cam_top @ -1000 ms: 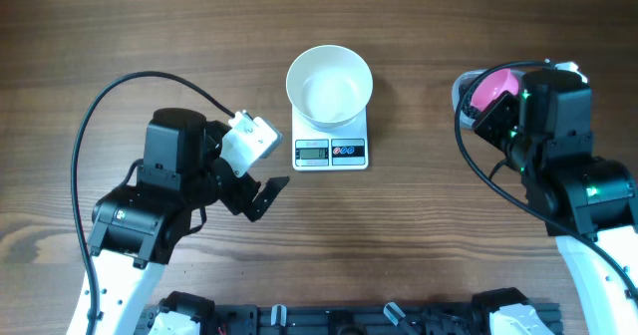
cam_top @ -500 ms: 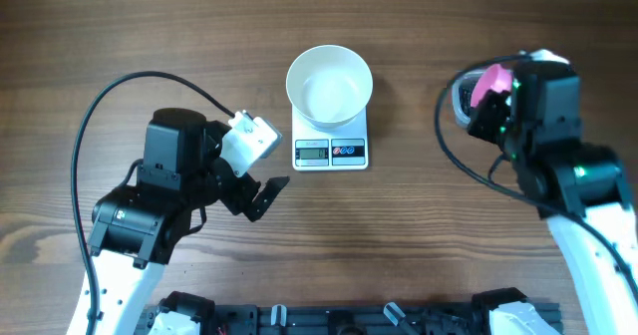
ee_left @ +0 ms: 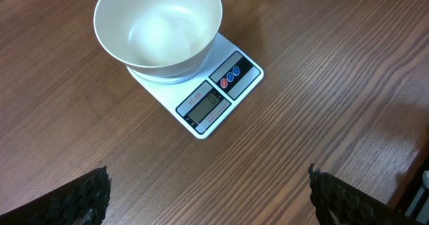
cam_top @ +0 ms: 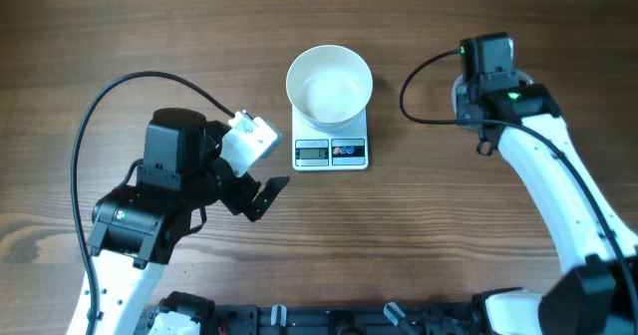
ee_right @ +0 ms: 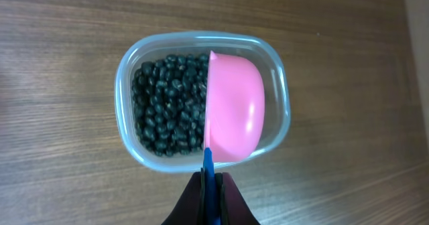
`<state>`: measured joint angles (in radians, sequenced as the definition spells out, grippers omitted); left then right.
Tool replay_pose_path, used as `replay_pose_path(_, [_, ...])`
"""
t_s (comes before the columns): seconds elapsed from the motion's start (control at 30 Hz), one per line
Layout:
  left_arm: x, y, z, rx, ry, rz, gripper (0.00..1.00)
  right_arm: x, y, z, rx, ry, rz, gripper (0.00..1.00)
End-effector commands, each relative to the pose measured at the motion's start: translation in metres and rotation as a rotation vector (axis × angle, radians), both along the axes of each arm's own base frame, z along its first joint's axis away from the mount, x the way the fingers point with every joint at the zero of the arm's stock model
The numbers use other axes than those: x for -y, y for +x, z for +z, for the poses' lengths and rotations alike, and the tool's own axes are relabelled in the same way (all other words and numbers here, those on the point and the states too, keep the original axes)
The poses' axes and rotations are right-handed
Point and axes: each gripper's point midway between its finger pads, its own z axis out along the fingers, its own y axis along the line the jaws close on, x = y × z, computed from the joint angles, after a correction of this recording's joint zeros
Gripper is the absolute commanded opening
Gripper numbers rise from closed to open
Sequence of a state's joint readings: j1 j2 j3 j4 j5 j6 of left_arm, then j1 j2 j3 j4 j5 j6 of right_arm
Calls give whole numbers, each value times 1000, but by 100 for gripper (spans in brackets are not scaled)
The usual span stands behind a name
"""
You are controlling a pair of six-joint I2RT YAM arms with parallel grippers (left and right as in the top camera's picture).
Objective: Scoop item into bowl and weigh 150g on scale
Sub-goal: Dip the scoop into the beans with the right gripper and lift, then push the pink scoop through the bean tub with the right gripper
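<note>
The white bowl (cam_top: 329, 84) stands empty on the white scale (cam_top: 331, 152); both also show in the left wrist view, bowl (ee_left: 157, 27) and scale (ee_left: 218, 99). My left gripper (ee_left: 209, 198) hangs open over bare wood in front of the scale, with nothing between its fingertips (ee_left: 87, 199). The item, black beads (ee_right: 167, 114), fills the left half of a clear tub (ee_right: 127, 141). A pink scoop (ee_right: 234, 111) sits in the tub's right half. My right gripper (ee_right: 209, 188) is shut on the scoop's blue handle (ee_right: 208, 163). In the overhead view the right wrist (cam_top: 488, 71) hides the tub.
The left arm's black cable (cam_top: 110, 96) loops over the table at the left. The right arm's cable (cam_top: 419, 106) curves between the scale and the right wrist. The arms' base rail (cam_top: 339, 320) runs along the front edge.
The right arm has stretched out and swung towards the far side, so its wrist now covers the tub and the pink scoop in the overhead view. The left arm has stayed put.
</note>
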<state>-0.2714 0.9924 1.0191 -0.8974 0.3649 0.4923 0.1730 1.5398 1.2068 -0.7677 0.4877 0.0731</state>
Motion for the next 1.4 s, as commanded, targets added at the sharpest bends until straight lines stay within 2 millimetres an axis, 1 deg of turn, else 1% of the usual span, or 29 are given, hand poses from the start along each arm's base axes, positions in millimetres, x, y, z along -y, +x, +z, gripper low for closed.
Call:
replay_pose_path(0.0, [1, 3, 10, 17, -18, 3, 100, 15, 8, -12, -39, -63, -8, 4])
replay_pose_path(0.03, [1, 3, 10, 17, -18, 3, 100, 19, 8, -15, -46, -64, -19, 4])
replay_pose_path(0.13, [1, 3, 10, 17, -18, 3, 100, 41, 9, -21, -52, -56, -75, 4])
replay_pose_path(0.17, [1, 3, 10, 17, -18, 3, 100, 43, 10, -24, -55, -36, -74, 4])
replay_pose_path(0.23, [1, 3, 10, 17, -18, 3, 100, 40, 12, -31, -77, 30, -21, 4])
replay_pose_path(0.33, [1, 3, 10, 17, -18, 3, 100, 53, 10, -38, -93, 48, -52, 5])
replay_pose_path(0.37, [1, 3, 10, 17, -18, 3, 100, 53, 10, -41, -99, 60, -54, 4])
replay_pose_path(0.43, [1, 3, 10, 17, -18, 3, 100, 47, 11, -51, -118, 116, -35, 4])
replay_pose_path(0.57, [1, 3, 10, 17, -18, 3, 100, 45, 11, -69, -167, 126, -17, 4])
replay_pose_path(0.63, [1, 3, 10, 17, -18, 3, 100, 38, 12, -76, -182, 161, 3, 5])
replay_pose_path(0.73, [1, 3, 10, 17, -18, 3, 100, 23, 15, -78, -181, 234, 60, 4])
replay_pose_path(0.9, [1, 3, 10, 17, -18, 3, 100, 11, 16, -79, -179, 303, 87, 4])
replay_pose_path(1.0, [1, 3, 10, 17, -18, 3, 100, 10, 15, -80, -176, 359, 83, 4])
replay_pose_path(1.07, [1, 3, 10, 17, -18, 3, 100, 14, 14, -81, -171, 396, 57, 4])
replay_pose_path(1.1, [1, 3, 10, 17, -18, 3, 100, 18, 12, -81, -167, 426, 40, 4])
replay_pose_path(1.27, [1, 3, 10, 17, -18, 3, 100, 16, 12, -78, -144, 594, 42, 4])
replay_pose_path(1.37, [1, 3, 10, 17, -18, 3, 100, 20, 8, -77, -144, 633, 19, 4])
